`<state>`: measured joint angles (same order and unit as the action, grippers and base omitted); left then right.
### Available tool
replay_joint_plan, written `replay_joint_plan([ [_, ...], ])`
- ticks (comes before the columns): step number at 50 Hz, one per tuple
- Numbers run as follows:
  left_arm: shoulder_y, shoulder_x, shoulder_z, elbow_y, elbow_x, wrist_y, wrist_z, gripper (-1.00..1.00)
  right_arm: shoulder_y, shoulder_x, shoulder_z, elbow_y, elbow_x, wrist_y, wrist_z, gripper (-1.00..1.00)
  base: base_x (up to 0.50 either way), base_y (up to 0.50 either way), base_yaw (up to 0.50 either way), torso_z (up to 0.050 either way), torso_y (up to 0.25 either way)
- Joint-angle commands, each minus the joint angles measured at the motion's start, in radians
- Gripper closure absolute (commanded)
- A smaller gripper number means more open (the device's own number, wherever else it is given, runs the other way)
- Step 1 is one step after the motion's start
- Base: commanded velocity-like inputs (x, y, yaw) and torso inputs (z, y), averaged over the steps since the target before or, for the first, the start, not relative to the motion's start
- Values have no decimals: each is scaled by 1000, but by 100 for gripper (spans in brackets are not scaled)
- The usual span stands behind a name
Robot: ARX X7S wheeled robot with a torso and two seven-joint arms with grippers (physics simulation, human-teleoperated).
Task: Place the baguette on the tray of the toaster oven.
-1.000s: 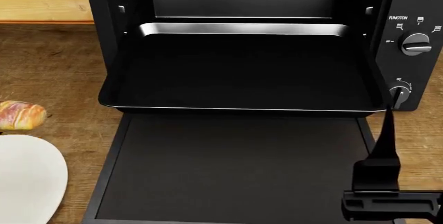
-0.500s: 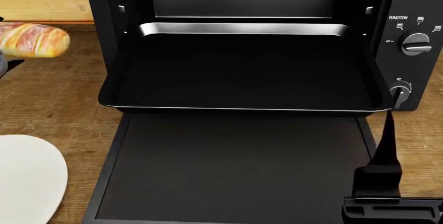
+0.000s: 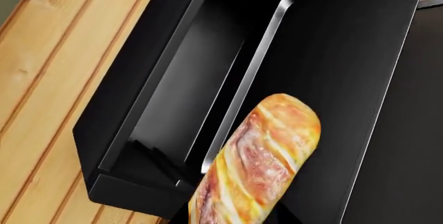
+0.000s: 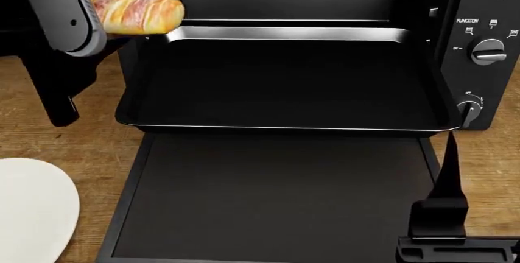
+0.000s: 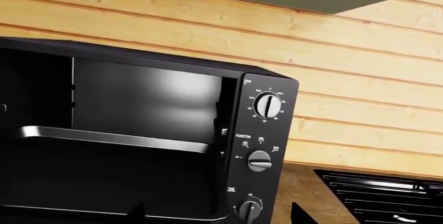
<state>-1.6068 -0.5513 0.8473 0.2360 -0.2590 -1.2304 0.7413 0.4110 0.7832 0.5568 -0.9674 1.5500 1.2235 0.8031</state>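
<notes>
Head view: you held the baguette [image 4: 138, 13] up at the tray's [image 4: 284, 128] far left corner.
Your left gripper [image 4: 81, 22] was closed around one end of the loaf, its free end over the rim, above the pan and not touching it; the tray sat pulled out of the toaster oven [image 4: 488, 50] over the lowered door [image 4: 276, 196]; your right gripper [image 4: 455, 245] hung near the tray's front right corner; whether its fingers were spread or pressed together, I could not tell; a white plate [image 4: 33, 208] lay left of the tray.
</notes>
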Motion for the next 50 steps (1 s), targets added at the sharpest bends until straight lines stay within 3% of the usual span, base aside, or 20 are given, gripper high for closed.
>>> replay_joint_plan([
  [1,15,140,-17,-73,-12,22,-37,100,-23,6,27,-3,22,-17,1,-100,0,0,0,0,10],
  [23,-3,293,83,-269,-14,77,1,100,-22,67,41,-7,124,-54,71,-100,0,0,0,0,0],
  [37,-5,408,132,-715,51,305,-5,100,-82,44,101,-22,102,-49,43,-100,0,0,0,0,1],
  [50,-11,496,162,-852,58,397,6,100,-108,31,117,-28,82,-43,17,-100,0,0,0,0,0],
])
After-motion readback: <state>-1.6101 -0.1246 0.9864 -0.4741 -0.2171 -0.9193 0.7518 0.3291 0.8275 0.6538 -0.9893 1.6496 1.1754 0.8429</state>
